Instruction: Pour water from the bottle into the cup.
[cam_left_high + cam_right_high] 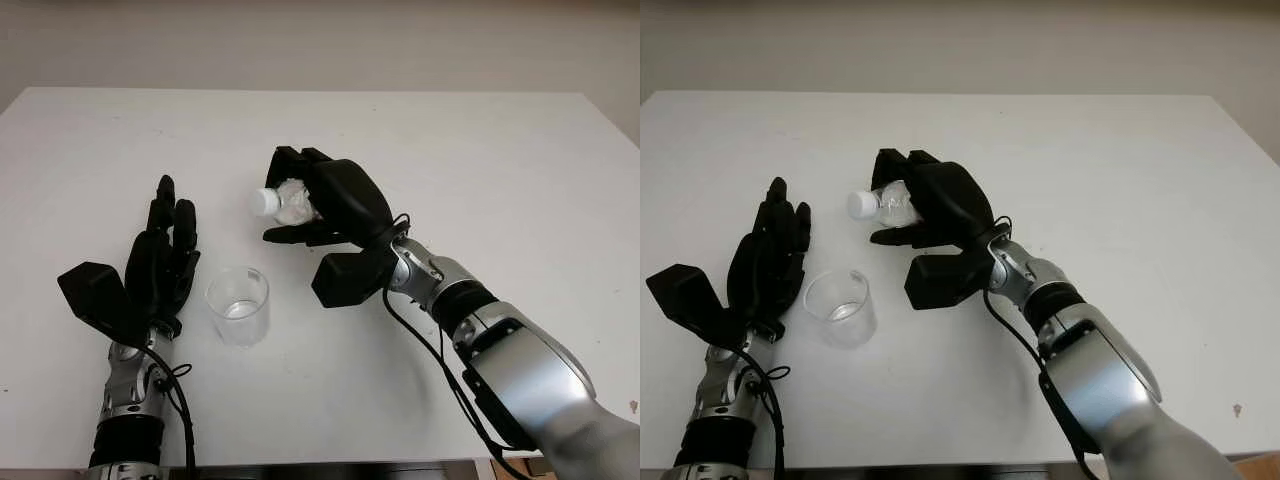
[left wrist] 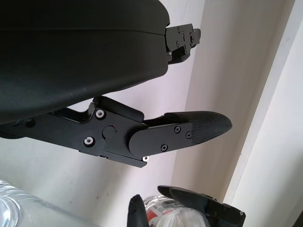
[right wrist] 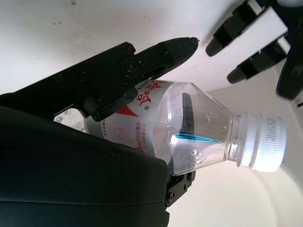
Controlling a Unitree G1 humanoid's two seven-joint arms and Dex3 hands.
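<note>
My right hand (image 1: 305, 205) is shut on a small clear plastic bottle (image 1: 285, 202) with a white cap (image 3: 267, 143) and a red-and-white label. The bottle is held above the table, tipped sideways, its capped end toward the left and a little above and behind the cup. A clear plastic cup (image 1: 239, 305) stands upright on the white table (image 1: 480, 160), empty. My left hand (image 1: 165, 250) is open just left of the cup, apart from it.
The table's far edge meets a pale wall. Bare tabletop stretches to the right and behind the hands. The near table edge runs well below the cup and under my left forearm.
</note>
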